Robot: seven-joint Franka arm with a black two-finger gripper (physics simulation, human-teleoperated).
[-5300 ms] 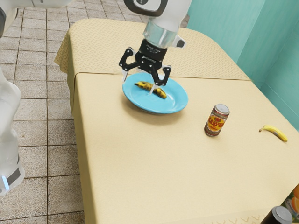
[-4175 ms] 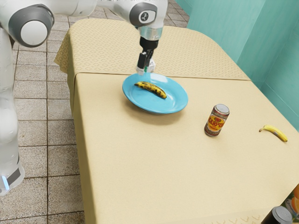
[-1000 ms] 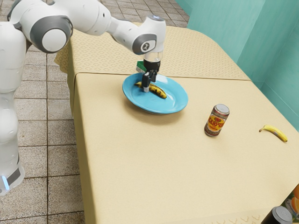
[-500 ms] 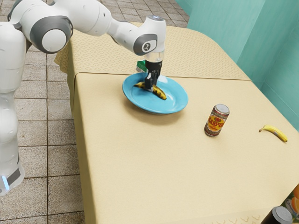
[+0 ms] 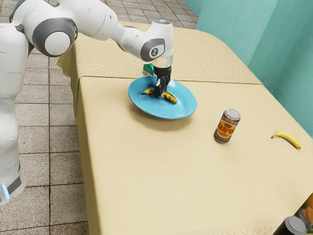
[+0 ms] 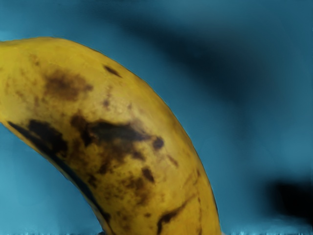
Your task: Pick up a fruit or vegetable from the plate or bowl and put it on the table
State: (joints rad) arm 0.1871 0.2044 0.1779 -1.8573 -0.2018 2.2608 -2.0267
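Down at the blue plate, my gripper (image 5: 160, 91) is over the middle of the spotted banana (image 5: 170, 98), hiding part of it. Both ends of the banana stick out past the gripper in the exterior view. The round blue plate (image 5: 166, 112) lies on the table around the fruit. Close under my hand in the wrist view, the curved yellow banana (image 6: 122, 112) with brown and black spots crosses the plate's blue surface (image 6: 274, 127). How far apart the gripper's two sides stand cannot be made out.
A can (image 5: 227, 126) stands on the tablecloth (image 5: 161, 171) toward the exterior view's right, with another yellow banana (image 5: 287, 139) farther right. A green object (image 5: 148, 69) is behind the plate. A dark can (image 5: 292, 227) and a fruit-patterned item (image 5: 307, 215) are at the lower right corner.
My hand has come down onto the banana in the plate. In the last half second the hand and the banana have shifted slightly toward the exterior view's right.
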